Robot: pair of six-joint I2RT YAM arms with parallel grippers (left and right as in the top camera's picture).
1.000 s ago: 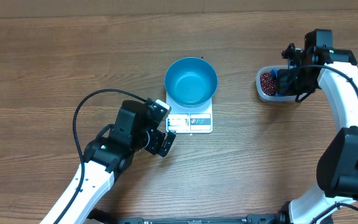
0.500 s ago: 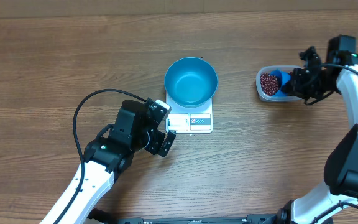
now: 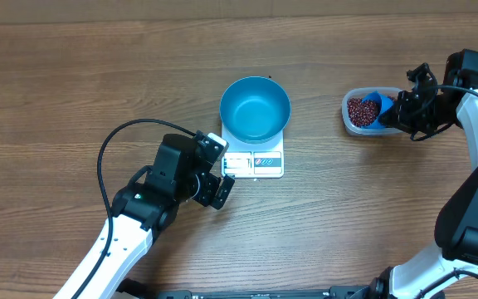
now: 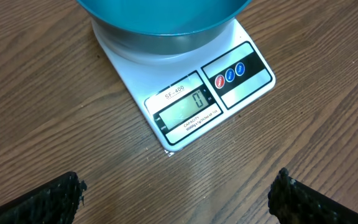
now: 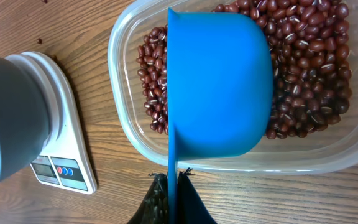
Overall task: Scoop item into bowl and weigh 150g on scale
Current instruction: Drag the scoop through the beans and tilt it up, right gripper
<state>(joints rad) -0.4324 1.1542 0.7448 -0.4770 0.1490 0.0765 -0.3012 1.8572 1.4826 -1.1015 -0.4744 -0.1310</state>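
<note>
The right jaws are pressing together on the thin handle of the scoop (image 5: 219, 81), gripping it edge-on, and that is looking like the weak point: under a load of beans (image 5: 303, 74) the handle could be twisting in the grip and tipping the cup. The cup is dug into the beans inside the tub (image 5: 123, 124), its back facing the wrist camera, so whether it is carrying anything cannot be told. Nothing is bracing the tub, so a push into the heap may be sliding it across the surface (image 3: 73, 83) or flicking beans over its low wall. The tub is standing well apart from the bowl (image 3: 255, 109), so a heaped scoop may be shedding beans on the way over, and a knock on the rim could be shifting the bowl on the scale (image 3: 254, 163). The left jaws are spreading wide and holding nothing, hovering near the scale's front edge, where the display is showing zero. The beans are lying as a loose heap of small, glossy, dark red ovals, likely rolling freely and bouncing where they land.
</note>
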